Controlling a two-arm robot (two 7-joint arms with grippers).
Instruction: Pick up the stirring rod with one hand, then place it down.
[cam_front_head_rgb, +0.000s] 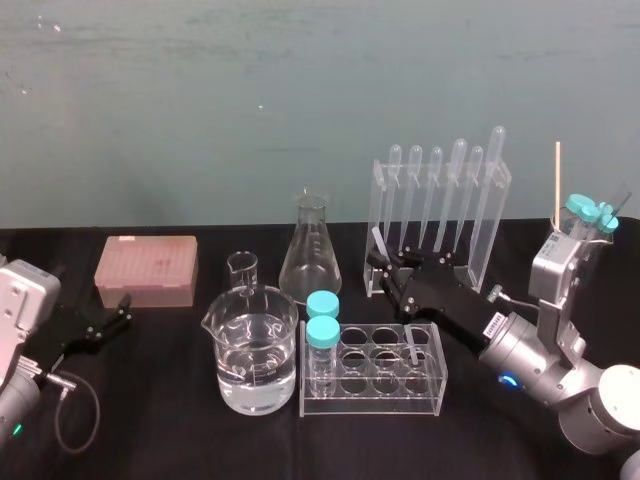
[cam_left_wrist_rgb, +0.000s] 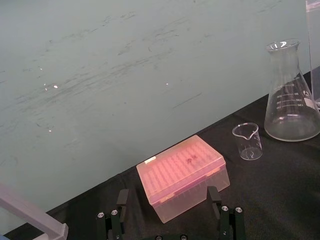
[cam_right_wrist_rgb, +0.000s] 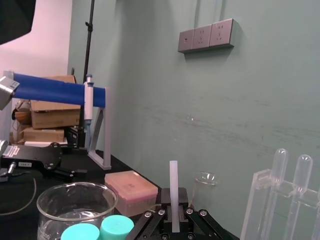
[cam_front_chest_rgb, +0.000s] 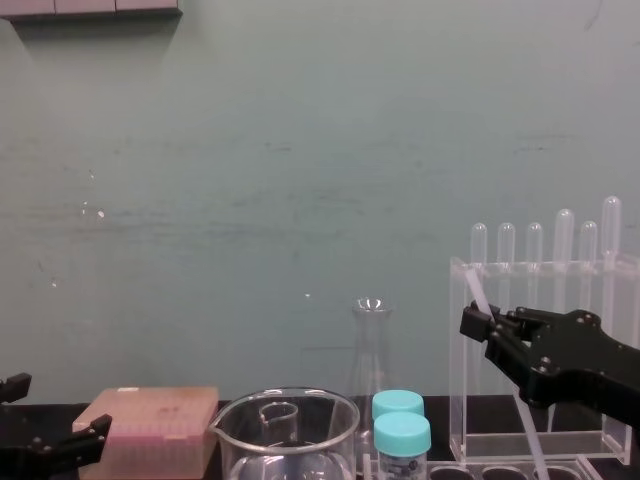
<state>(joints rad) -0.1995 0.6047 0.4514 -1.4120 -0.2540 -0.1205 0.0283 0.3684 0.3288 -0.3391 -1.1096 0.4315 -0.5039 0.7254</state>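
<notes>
- Right gripper: we note its fingers pinching the stirring rod partway along, with both ends sticking out.
- The rod is held tilted just in front of the clear pipette rack, upper end near that rack's left edge.
- Its lower end is over the tube rack, which stands in front of the pipette rack. We cannot tell whether they touch.
- Left gripper: parked far to the left of the pipette rack, fingers spread, near the pink tip box.

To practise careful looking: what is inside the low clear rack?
Two teal-capped vials in its left holes. The right gripper holds the stirring rod tilted at a right hole; its depth unclear. Left gripper idle, far left.
</notes>
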